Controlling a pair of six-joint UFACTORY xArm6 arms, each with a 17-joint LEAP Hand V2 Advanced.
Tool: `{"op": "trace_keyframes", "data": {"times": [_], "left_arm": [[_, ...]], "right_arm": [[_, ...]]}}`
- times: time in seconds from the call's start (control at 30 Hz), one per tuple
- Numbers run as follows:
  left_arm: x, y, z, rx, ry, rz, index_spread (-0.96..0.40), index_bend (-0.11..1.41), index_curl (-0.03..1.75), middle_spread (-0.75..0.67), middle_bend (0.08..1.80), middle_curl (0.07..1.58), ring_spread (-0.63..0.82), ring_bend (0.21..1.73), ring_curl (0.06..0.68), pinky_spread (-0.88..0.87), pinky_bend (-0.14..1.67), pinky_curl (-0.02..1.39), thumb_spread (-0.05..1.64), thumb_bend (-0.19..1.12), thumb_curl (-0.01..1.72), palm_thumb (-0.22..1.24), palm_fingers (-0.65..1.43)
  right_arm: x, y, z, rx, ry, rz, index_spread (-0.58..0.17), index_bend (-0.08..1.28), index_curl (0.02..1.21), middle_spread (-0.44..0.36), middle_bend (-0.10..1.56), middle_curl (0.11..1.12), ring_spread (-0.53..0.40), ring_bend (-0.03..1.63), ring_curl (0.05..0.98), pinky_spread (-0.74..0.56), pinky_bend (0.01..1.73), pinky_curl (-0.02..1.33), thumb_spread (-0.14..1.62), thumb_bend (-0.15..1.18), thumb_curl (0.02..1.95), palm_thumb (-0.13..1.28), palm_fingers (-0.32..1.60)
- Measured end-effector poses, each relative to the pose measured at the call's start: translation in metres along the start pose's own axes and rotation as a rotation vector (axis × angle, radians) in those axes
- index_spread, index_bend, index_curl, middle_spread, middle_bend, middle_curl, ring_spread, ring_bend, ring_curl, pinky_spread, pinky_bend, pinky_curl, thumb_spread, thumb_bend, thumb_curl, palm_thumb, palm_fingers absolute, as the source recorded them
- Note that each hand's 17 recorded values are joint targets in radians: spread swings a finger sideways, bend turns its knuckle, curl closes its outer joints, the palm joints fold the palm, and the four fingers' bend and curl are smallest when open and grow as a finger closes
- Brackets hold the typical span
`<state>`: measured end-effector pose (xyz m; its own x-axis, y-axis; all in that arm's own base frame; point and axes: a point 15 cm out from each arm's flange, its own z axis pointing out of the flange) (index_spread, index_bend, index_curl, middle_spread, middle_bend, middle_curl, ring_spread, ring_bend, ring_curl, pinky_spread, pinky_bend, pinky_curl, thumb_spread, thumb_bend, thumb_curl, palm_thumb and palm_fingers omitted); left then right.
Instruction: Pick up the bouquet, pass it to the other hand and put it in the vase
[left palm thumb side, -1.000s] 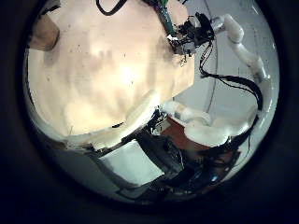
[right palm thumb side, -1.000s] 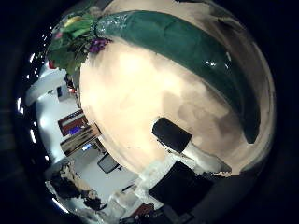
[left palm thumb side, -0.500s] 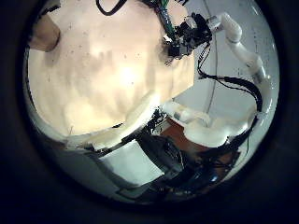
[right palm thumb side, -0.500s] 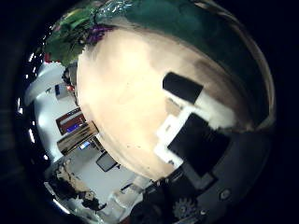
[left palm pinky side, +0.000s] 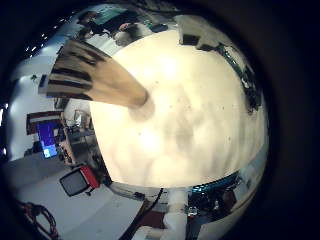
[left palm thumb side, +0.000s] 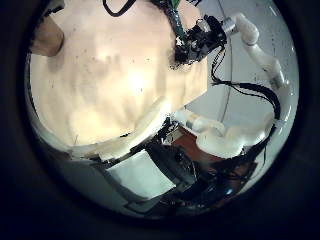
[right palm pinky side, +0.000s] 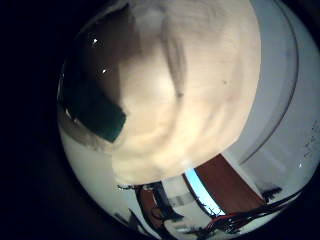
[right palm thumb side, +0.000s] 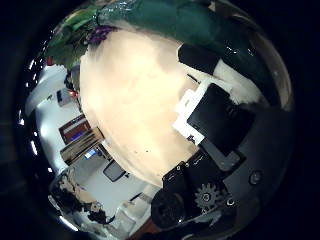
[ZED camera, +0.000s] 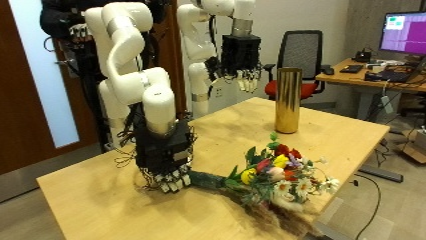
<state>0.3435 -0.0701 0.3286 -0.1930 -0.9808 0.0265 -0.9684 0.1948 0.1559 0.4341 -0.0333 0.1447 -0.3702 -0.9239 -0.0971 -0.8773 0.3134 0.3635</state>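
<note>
The bouquet (ZED camera: 276, 172), with yellow, red and white flowers and a dark green wrapped stem, lies on the wooden table (ZED camera: 107, 195) near its front edge. My right hand (ZED camera: 168, 162) stands over the stem's end, open, fingers pointing down at the tabletop beside the wrap. In the right thumb side palm view its fingers (right palm thumb side: 205, 105) reach toward the green wrap (right palm thumb side: 170, 20). The tall gold vase (ZED camera: 286, 100) stands upright at the table's far side. My left hand (ZED camera: 241, 55) hangs open and empty, high up beside the vase (left palm pinky side: 95, 78).
The flower heads lie close to the table's front edge. Beyond the table are an office chair (ZED camera: 309, 55) and a desk with a monitor (ZED camera: 401, 32). A brown door (ZED camera: 29, 90) stands behind my right arm.
My right hand has come down toward the table and its fingers have swung in toward the bouquet's wrapped stem. The left hand has stayed where it was.
</note>
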Motion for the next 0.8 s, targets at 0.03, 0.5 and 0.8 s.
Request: {"op": "trace_keyframes", "data": {"times": [0.03, 0.5, 0.8], "left_arm": [[0.0, 0.0, 0.0, -0.001, 0.0, 0.0, 0.0, 0.18, 0.43, 0.02, 0.23, 0.44, 0.16, 0.56, 0.113, 0.08, 0.29, 0.32, 1.11, -0.02, 0.26, 0.3, 0.42], [0.0, 0.0, -0.001, -0.001, 0.0, -0.003, 0.0, 0.18, 0.43, 0.02, 0.22, 0.44, 0.15, 0.57, 0.115, 0.07, 0.29, 0.32, 1.11, -0.02, 0.26, 0.3, 0.42], [-0.002, -0.001, -0.006, 0.01, 0.006, -0.011, 0.0, 0.18, 0.44, 0.02, 0.22, 0.44, 0.15, 0.57, 0.112, 0.06, 0.29, 0.32, 1.11, -0.02, 0.26, 0.3, 0.43]], "right_arm": [[-0.001, 0.001, -0.002, 0.001, 0.0, -0.002, -0.382, 0.57, 0.7, -0.243, 0.92, 0.66, -0.291, 1.12, 0.422, -0.54, 1.03, 0.31, 0.99, -0.01, 0.43, 0.8, 1.38], [0.001, -0.003, -0.058, 0.16, -0.032, -0.019, -0.352, 0.93, 0.98, -0.209, 1.23, 0.85, -0.214, 1.42, 0.599, -0.24, 1.45, 0.58, 0.89, 0.01, 0.57, 1.13, 1.12], [0.009, 0.015, -0.141, 0.362, -0.114, -0.052, -0.325, 0.96, 1.05, -0.171, 1.28, 0.87, -0.2, 1.44, 0.624, -0.2, 1.41, 0.65, 0.76, -0.01, 0.73, 1.22, 1.11]]}}
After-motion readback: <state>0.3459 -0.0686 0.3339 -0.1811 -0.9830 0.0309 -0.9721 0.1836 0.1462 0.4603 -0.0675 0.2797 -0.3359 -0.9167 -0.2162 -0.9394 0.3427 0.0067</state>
